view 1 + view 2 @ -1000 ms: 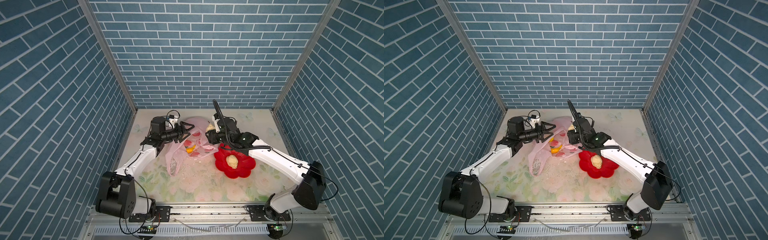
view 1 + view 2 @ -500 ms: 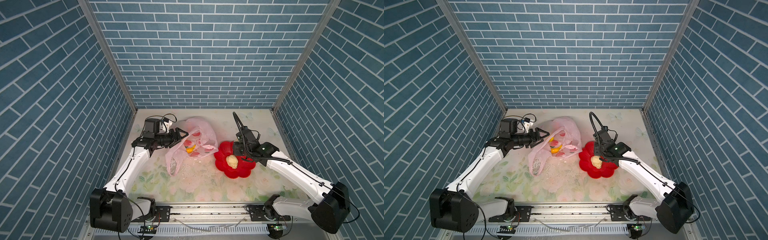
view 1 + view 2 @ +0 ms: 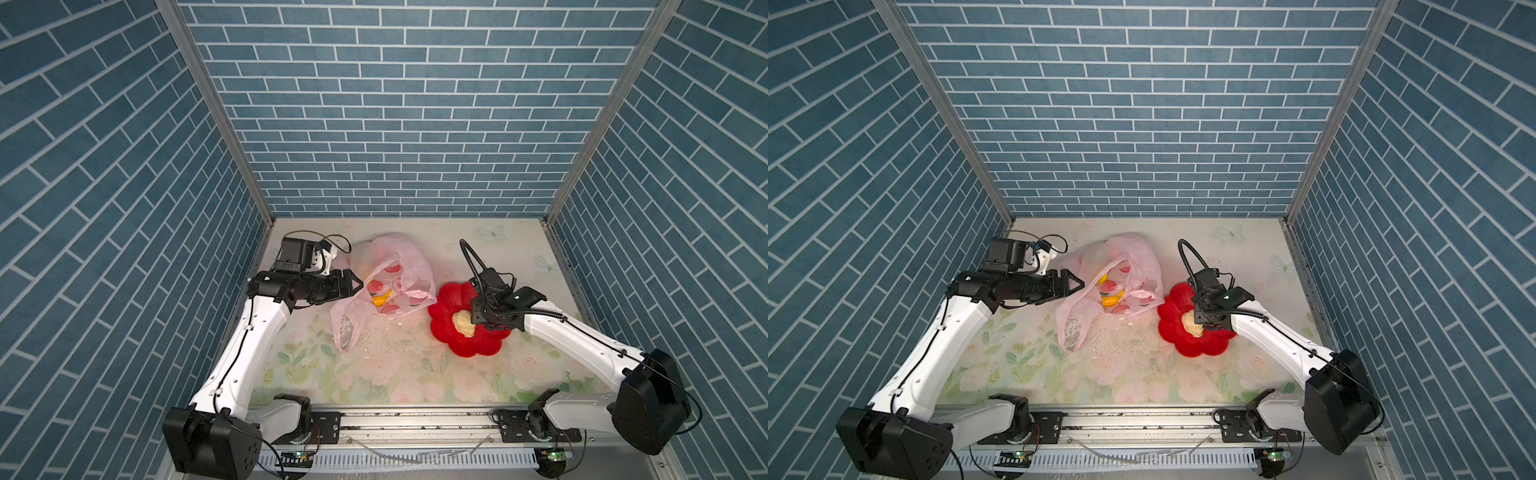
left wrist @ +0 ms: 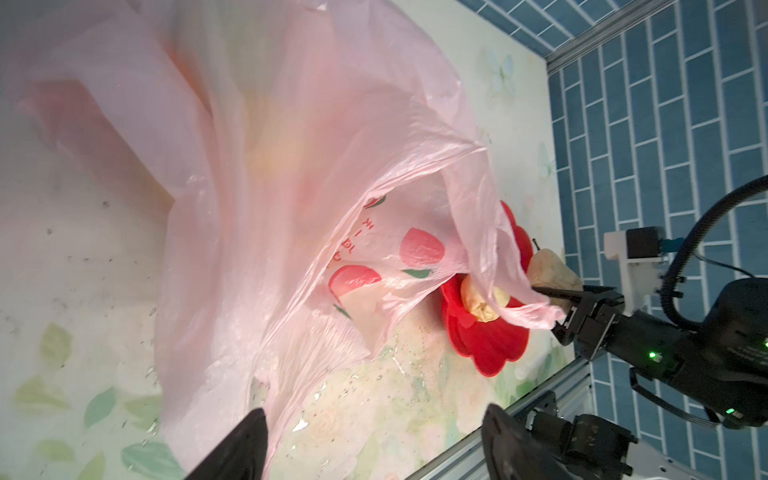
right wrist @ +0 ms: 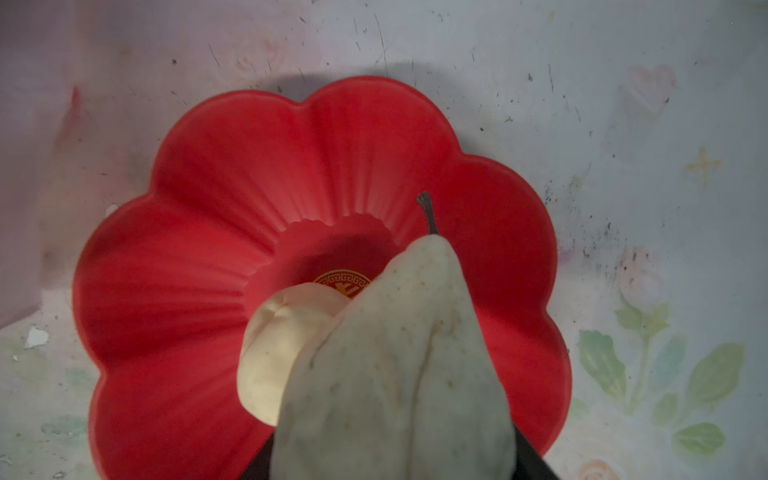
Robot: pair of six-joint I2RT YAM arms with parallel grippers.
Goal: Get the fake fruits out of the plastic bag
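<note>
Two claws. Left gripper (image 3: 356, 285): spread wide, empty, tips just beside the plastic bag (image 3: 399, 257). Right gripper (image 3: 476, 318): pinching a cream pear-shaped fruit (image 5: 399, 374) above the red dish (image 5: 208, 249), over a second cream fruit (image 5: 274, 353) lying in it. Yellow banana (image 3: 380, 298) inside the bag.

The plastic bag (image 4: 291, 166) is thin translucent pink film, crinkled and faintly shiny, with red printed marks. The red dish (image 5: 216, 257) looks like moulded plastic, smooth, finely ribbed, with a soft sheen. The pear-shaped fake fruit (image 5: 395, 374) has a matt, speckled, creased cream skin. The cream lump (image 5: 270, 357) is smooth and matt. The banana (image 3: 382, 297) looks glossy. The table cover (image 3: 374, 374) is matt, floral-printed and flecked with crumbs. The arm shells (image 3: 257, 332) are glossy white plastic, and the frame posts (image 3: 215, 104) are brushed metal.
</note>
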